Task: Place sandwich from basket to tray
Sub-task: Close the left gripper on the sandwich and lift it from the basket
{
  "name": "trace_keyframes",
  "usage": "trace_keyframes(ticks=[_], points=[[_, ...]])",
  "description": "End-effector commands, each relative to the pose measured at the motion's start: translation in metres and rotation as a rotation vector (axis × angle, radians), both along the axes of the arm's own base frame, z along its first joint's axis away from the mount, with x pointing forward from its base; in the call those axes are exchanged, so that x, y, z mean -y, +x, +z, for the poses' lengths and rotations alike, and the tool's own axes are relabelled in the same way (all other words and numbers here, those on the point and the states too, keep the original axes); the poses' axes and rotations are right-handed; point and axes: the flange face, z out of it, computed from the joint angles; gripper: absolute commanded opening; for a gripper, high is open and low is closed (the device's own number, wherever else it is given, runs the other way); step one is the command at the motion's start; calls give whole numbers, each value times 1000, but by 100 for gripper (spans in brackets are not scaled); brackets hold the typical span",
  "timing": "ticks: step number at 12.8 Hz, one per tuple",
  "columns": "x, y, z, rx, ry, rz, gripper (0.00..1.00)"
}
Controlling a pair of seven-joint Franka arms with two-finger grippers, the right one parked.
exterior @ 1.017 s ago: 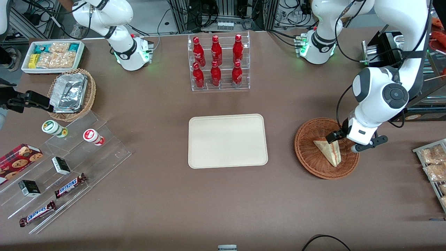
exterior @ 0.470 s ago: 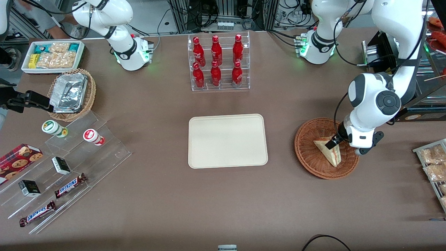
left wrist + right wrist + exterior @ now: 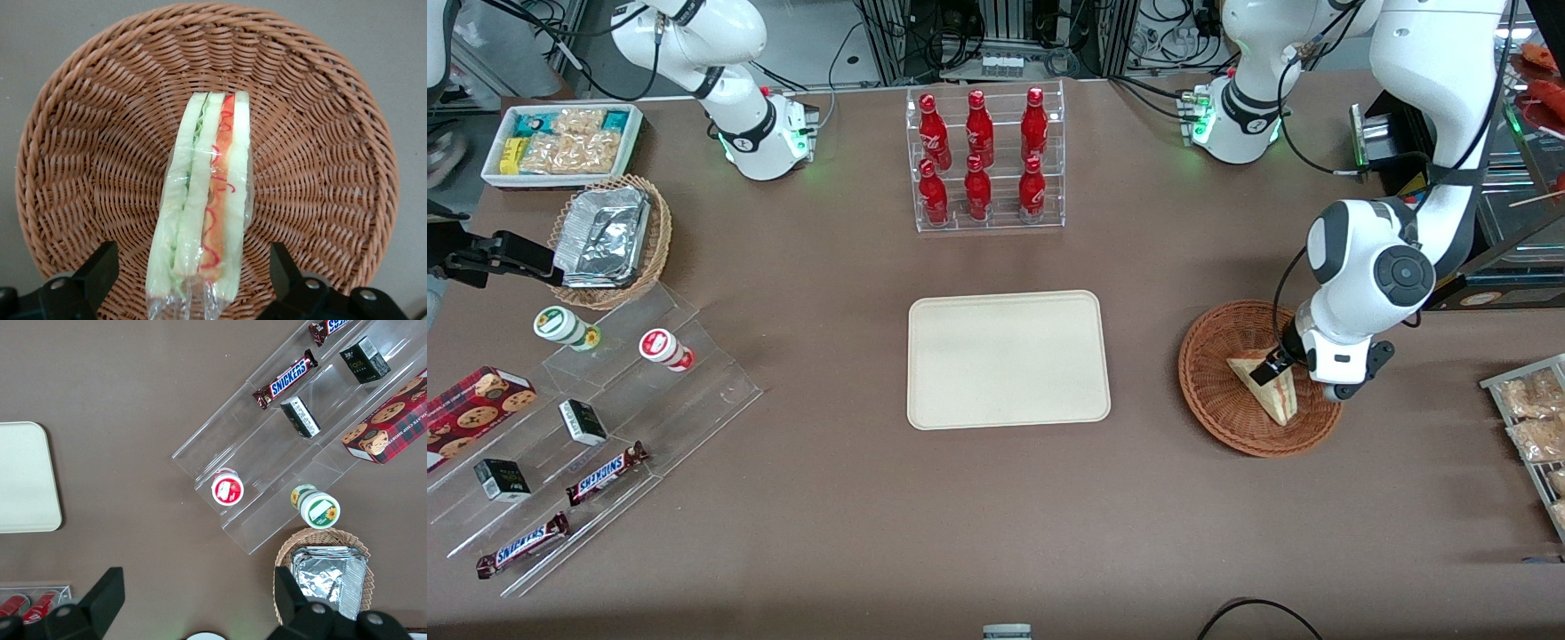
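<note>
The left arm's gripper (image 3: pixel 190 283) is hovering low over the round, shallow, reddish-brown woven wicker basket (image 3: pixel 1214 391), with its jaws spread wide and straddling one end of the clear-wrapped triangular sandwich of pale bread with red and green filling (image 3: pixel 203 207). The sandwich is lying in the basket with its filling edge facing up toward the wrist camera. It is sitting between the jaws, and neither finger (image 3: pixel 90 277) is touching the wrap yet.

The step in hand appears to be the grasp. To do it well:

1. Keep the wedge centred between the jaws, so that both pads meet the bread faces together.
2. Lower until the fingertips are standing beside the bread faces, not above the film seam.
3. Close gently; the bread will likely compress, and the film may slip.
4. Lift straight up until the wedge is clear of the wicker rim.

The flat cream-beige rectangular plastic tray (image 3: pixel 1009 307) is lying well apart from the jaws on the brown bench (image 3: pixel 996 516), toward the parked arm's end.
</note>
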Motion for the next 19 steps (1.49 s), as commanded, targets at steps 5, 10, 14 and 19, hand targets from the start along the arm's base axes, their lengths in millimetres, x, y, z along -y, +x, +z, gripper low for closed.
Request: trace_keyframes(ticks=[5,10,14,19], points=[[1,0,-21,-15,-2,22,88],[1,2,-11,-6,-1,-6,0],[9,17,33,-45,6,-25,0],[78,21,74,-48,-8,-142,0]])
